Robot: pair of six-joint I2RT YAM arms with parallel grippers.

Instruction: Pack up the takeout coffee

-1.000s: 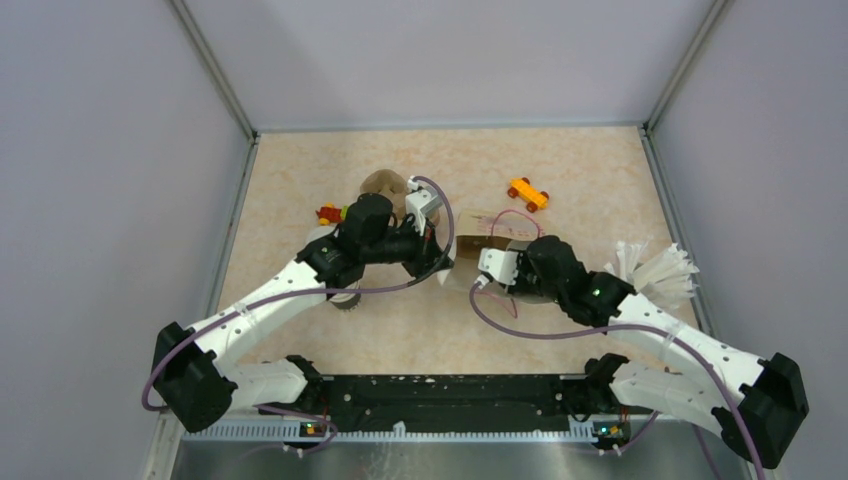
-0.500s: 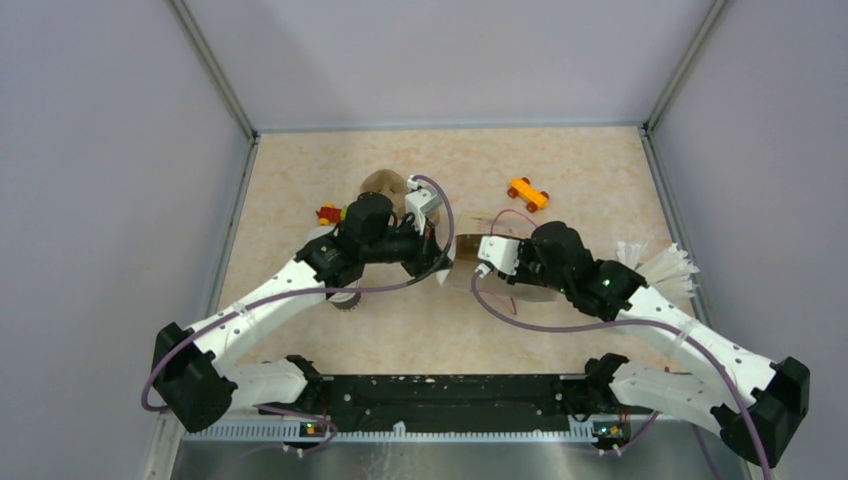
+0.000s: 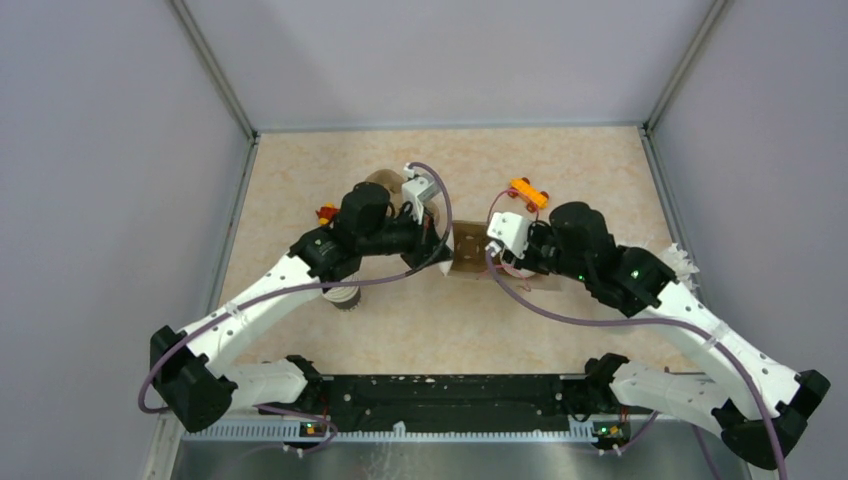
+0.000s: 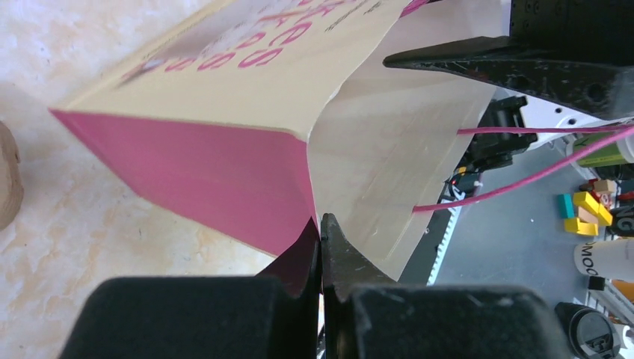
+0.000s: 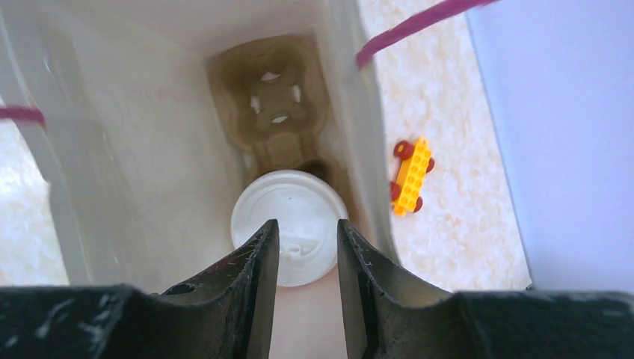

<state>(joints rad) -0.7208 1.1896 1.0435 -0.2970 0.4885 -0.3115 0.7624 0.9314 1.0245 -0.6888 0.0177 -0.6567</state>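
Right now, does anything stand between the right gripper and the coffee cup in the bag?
Nothing visible does. The coffee cup shows directly beyond the right gripper, between its parted fingers; the bag walls stand only at the sides.

The takeout coffee (image 5: 291, 203) stood upright deep inside the paper bag (image 5: 149, 149), which was near the middle of the table. From above only its round white plastic lid showed, pressed on, with a small raised sip tab. It sat at one end of the brown pulp carrier (image 5: 271, 90) on the bag's floor.
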